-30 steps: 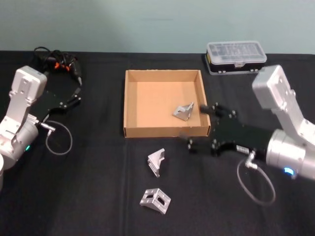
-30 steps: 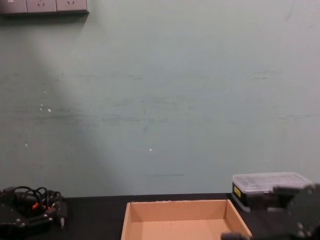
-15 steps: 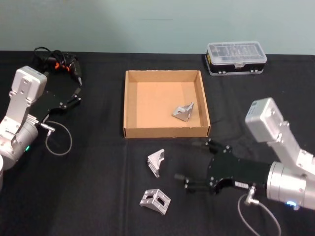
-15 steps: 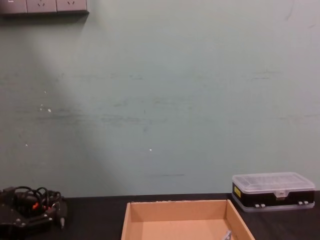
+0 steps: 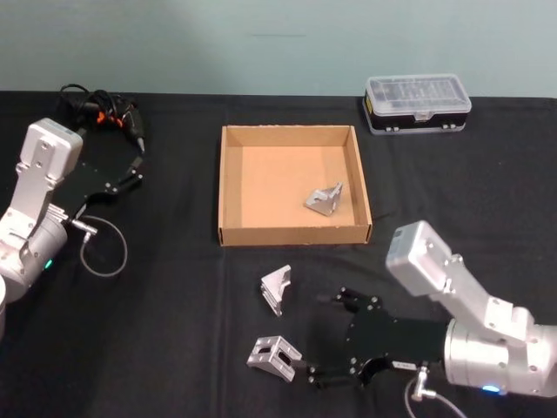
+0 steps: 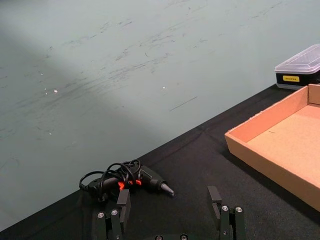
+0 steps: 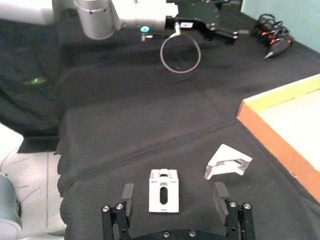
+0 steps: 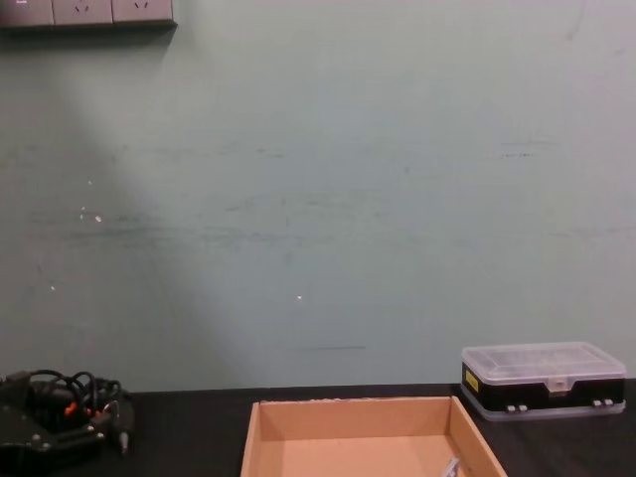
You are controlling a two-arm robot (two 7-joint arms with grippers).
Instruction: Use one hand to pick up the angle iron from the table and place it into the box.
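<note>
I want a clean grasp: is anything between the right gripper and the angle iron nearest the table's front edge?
Nothing visible. The open right gripper faces the near angle iron, in line with the gap between its fingers; the second angle iron sits off to one side. The left gripper is parked far left.

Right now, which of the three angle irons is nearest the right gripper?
The slotted angle iron nearest the robot, just ahead of the open right gripper; the other two lie farther back.
</note>
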